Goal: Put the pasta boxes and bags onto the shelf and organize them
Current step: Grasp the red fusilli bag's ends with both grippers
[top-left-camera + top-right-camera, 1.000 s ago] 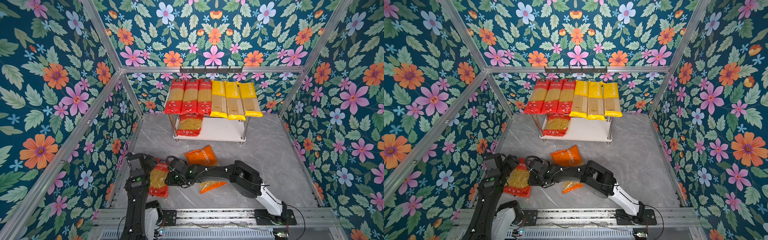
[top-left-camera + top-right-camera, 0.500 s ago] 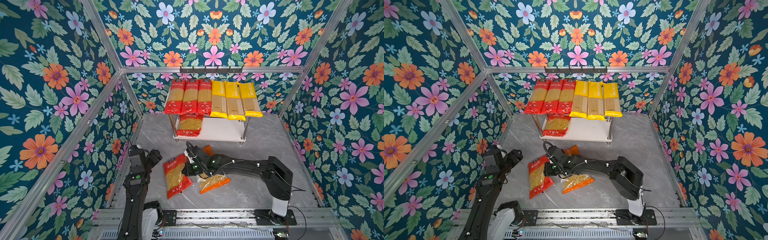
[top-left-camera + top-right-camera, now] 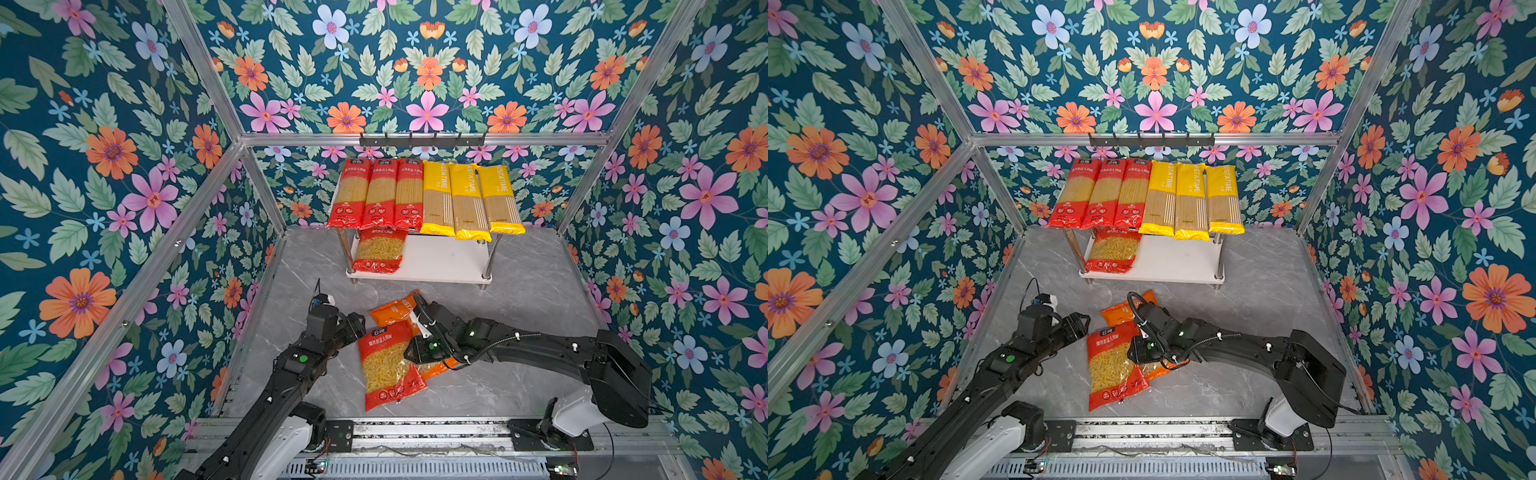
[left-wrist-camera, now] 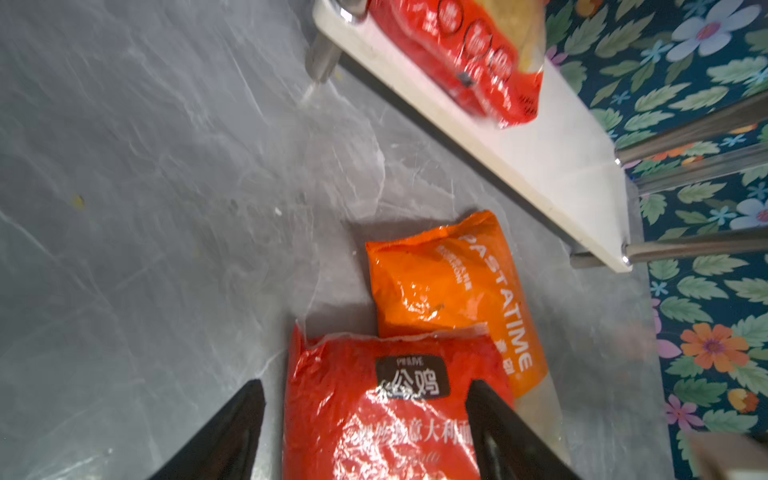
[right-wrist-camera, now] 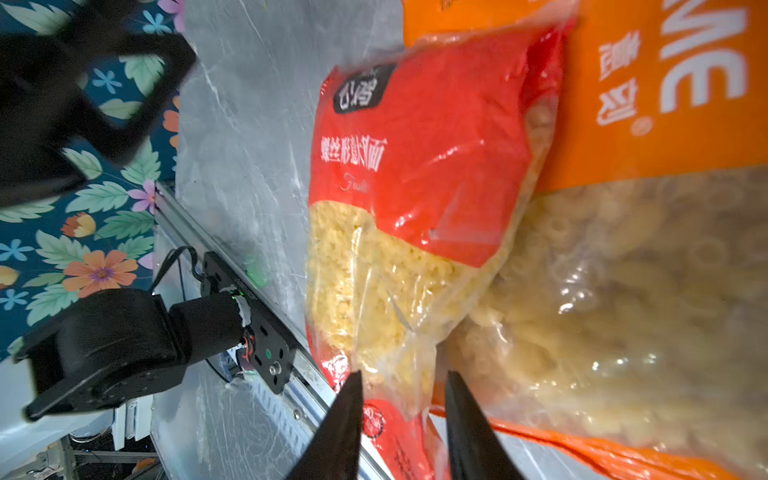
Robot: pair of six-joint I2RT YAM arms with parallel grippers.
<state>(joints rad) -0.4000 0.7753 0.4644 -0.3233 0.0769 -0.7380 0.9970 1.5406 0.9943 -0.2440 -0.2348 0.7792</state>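
Lying on the grey marbled floor (image 3: 523, 303) before the white two-tier shelf (image 3: 442, 259), a wide red plastic pasta bag (image 3: 388, 368) overlaps an orange plastic pasta bag (image 3: 395, 309). The left gripper (image 4: 365, 386) holds its fingers released astride the red bag's shelf-side end; the right gripper (image 5: 403, 376) flanks its edge, grasp impossible to tell. A second red pasta bag (image 3: 380, 251) lies on the shelf's lower board; long red spaghetti packs (image 3: 380, 195) and long yellow spaghetti packs (image 3: 469, 201) fill the top.

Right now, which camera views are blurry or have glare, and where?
Left wrist view: glare streaks the red fusilli bag, and the shelf and the shelved red bag are motion-smeared. Right wrist view: the clear half of the orange PASTATIME bag is out of focus. Both top views: sharp and evenly lit.
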